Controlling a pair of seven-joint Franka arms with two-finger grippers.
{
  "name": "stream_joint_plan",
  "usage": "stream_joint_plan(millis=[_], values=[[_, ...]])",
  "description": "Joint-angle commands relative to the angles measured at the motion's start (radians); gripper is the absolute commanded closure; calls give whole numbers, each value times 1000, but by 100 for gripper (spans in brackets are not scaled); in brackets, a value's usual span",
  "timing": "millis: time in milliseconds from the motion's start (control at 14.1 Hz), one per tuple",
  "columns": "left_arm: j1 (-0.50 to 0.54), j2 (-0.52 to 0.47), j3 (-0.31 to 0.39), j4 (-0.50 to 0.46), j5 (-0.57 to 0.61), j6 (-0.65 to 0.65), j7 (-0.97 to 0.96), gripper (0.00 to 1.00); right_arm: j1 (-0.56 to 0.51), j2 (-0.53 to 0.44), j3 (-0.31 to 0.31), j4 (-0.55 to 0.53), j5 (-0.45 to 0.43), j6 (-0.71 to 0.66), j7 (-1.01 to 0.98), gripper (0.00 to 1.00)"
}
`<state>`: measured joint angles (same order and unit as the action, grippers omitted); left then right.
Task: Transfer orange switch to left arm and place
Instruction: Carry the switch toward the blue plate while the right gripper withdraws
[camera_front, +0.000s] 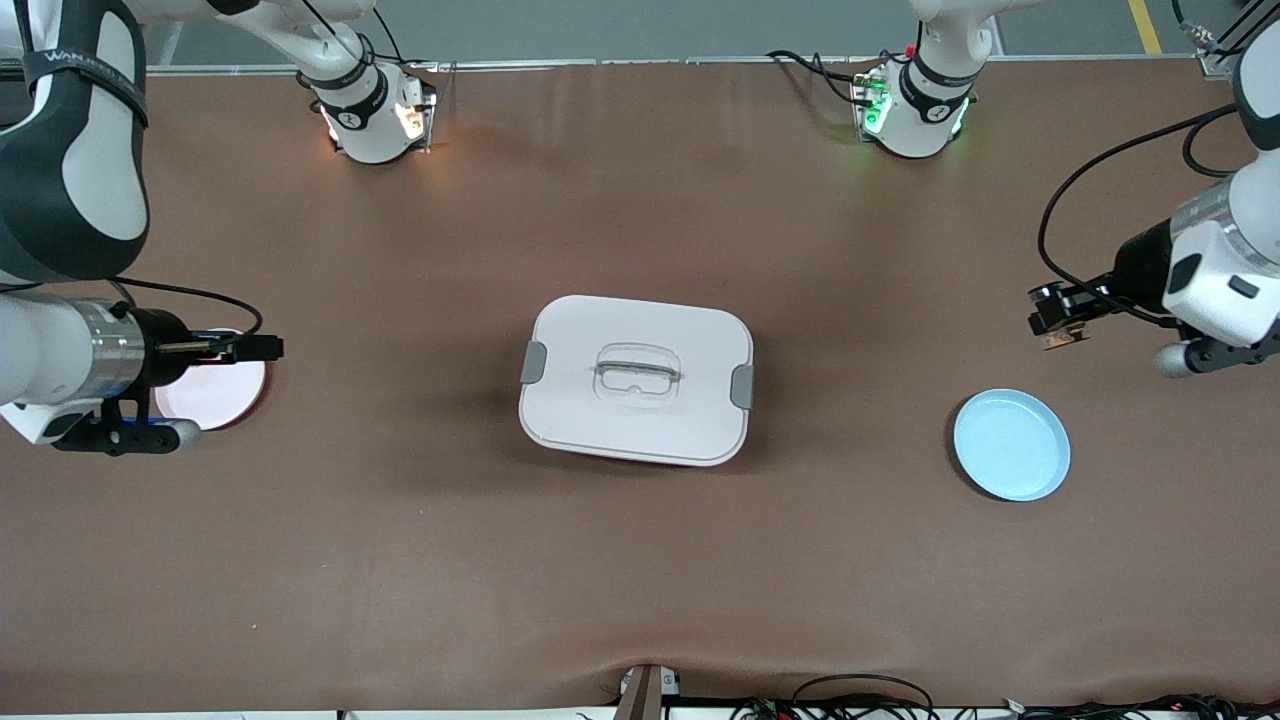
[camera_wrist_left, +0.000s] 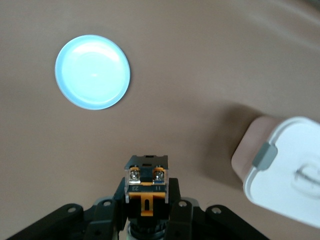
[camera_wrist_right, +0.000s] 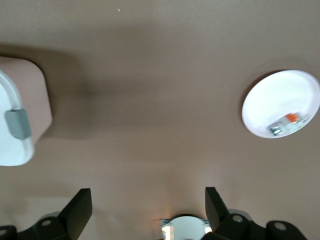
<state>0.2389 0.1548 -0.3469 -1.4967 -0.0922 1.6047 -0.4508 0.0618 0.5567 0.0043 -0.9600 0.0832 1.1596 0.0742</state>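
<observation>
The left pincer (camera_wrist_left: 146, 220) clamped the blocky black-and-orange switch (camera_wrist_left: 146, 187) above the brown counter (camera_front: 400, 560), toward the left arm's end from the smooth rounded box (camera_front: 636, 379). The right pincer (camera_wrist_right: 145, 210) gaped wide, empty.

Box (camera_wrist_left: 287, 170) cut off by left wrist frame edge; pink plate (camera_front: 215, 392) half hidden under right arm.

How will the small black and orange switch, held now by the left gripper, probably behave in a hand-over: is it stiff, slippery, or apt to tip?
The small black and orange switch looks like rigid moulded plastic, so it should stay stiff. The left gripper clamps only its lower part, so a sideways push might twist it. Its blocky flat faces suggest it would not roll.
</observation>
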Motion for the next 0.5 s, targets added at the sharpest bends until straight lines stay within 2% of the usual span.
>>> stream_joint_plan(millis=[0,213,426], values=[[0,-28,-9,-19,49,-6,-107,100,-42,-34,14,-14,-31,-9,-73,0],[3,-14,-7,-19,78,1,-372,100,-39,-37,14,-16,-59,-8,-73,0],[10,-3,-6,-22,129,8,-530,100,-37,-38,16,-16,-80,0,-74,0]])
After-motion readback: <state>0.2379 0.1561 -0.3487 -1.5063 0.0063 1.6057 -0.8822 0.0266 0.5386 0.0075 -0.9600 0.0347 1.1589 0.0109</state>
